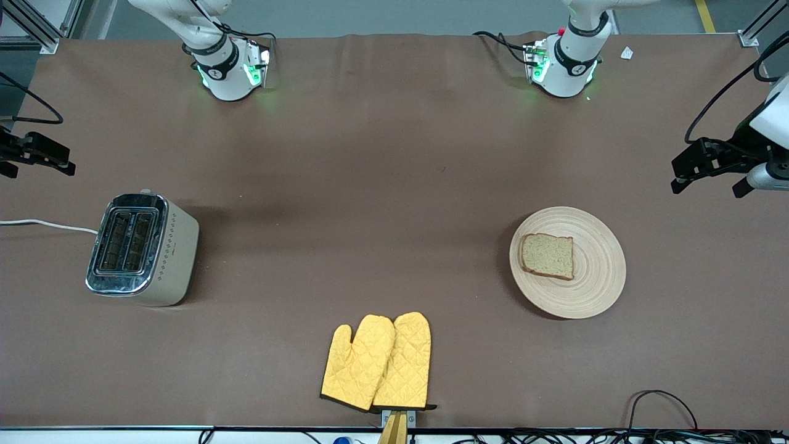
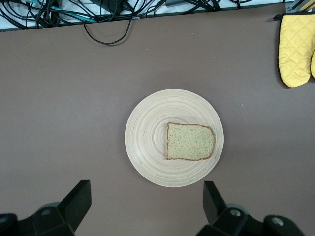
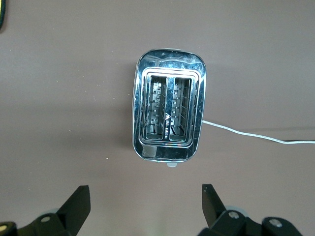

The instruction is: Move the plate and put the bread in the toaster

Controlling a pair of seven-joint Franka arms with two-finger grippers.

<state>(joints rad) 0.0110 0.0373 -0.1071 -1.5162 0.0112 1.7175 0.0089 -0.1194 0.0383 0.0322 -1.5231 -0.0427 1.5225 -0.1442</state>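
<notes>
Tan wooden plate [image 1: 596, 290], ring-grooved, toward the left arm's end, carrying speckled brown-crusted bread [image 1: 547, 256].
Beige, chrome-topped toaster [image 1: 140, 248] upright toward the right arm's end, both slots bare, side lettering too small to read. Left gripper [image 2: 147, 209] and right gripper [image 3: 146, 211] wide open, high over the table, partly cut off.

Brown table [image 1: 394, 185] with toaster [image 1: 143, 250], plate [image 1: 568, 262], yellow oven mitts [image 1: 377, 362] on it.
</notes>
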